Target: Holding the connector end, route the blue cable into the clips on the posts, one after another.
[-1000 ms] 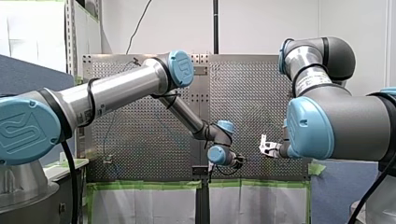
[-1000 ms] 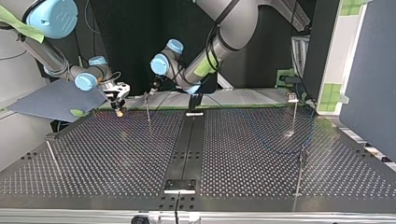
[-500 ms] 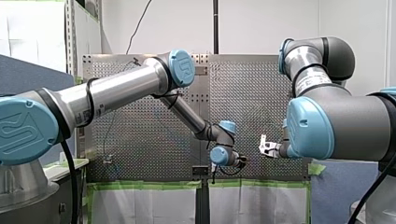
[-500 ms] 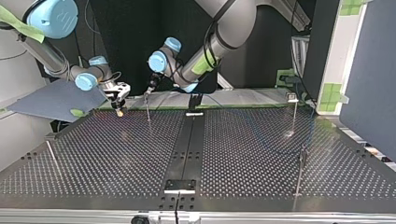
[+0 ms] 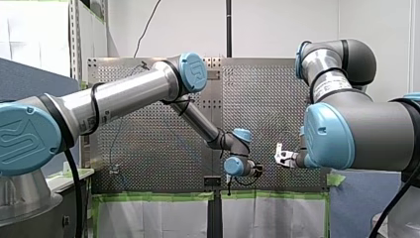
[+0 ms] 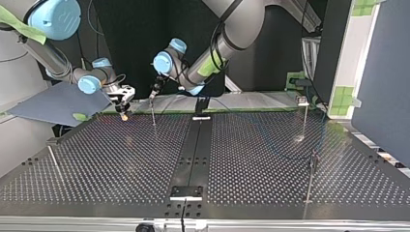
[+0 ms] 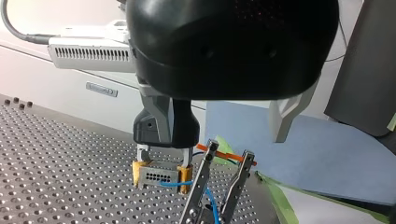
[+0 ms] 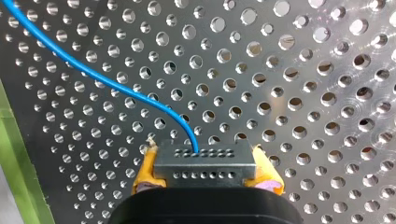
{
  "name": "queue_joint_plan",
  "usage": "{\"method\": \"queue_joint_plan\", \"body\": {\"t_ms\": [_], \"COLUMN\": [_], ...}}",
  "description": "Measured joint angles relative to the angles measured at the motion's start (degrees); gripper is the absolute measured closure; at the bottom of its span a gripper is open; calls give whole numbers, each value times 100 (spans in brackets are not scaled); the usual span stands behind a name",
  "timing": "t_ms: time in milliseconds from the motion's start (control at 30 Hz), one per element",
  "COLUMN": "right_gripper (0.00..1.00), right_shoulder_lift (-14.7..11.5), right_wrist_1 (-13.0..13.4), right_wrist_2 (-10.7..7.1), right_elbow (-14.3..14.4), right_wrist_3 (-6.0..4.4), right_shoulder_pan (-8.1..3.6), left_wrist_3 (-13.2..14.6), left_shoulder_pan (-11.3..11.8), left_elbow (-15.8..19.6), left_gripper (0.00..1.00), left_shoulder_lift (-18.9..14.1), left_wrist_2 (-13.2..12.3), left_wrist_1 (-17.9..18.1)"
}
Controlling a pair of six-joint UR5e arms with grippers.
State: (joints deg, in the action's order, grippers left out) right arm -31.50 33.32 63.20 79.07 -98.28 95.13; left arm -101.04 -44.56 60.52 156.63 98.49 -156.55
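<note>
Nearest, right wrist view: right end effector (image 8: 206, 175) closed, yellow pads (image 8: 147, 175) clamping short ends of grey connector (image 8: 205, 158). Connector long axis runs pad to pad. blue cable (image 8: 116, 84) leaves face turned away from end effector, toward perforated tabletop (image 8: 303, 93), then arcs off ahead and sideways. Just beyond: clip (image 7: 219, 182) atop post (image 6: 153, 113), cable showing between its two metal prongs. left end effector (image 6: 154, 92) hovers over that post near tabletop's far edge, fingers (image 7: 285, 116) spread wide, holding nothing.

Bright, even light overall; the perforated table (image 6: 298, 138) shows soft glare, with darkness behind it
</note>
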Motion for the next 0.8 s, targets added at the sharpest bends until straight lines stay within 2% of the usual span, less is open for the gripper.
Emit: {"method": "queue_joint_plan", "body": {"t_ms": [400,800], "right_gripper": [100,100], "right_shoulder_lift": [0,0], "right_wrist_1": [0,-4], "right_wrist_2": [-17,-18], "right_elbow": [0,0], "right_wrist_3": [0,0], "right_shoulder_pan": [0,1], "left_wrist_3": [-104,-121], "left_shoulder_pan": [15,27], "left_elbow": [1,0], "left_gripper": [0,0], "left_shoulder_lift": [0,1], "left_wrist_2": [282,306], "left_wrist_1": [-147,-178]}}
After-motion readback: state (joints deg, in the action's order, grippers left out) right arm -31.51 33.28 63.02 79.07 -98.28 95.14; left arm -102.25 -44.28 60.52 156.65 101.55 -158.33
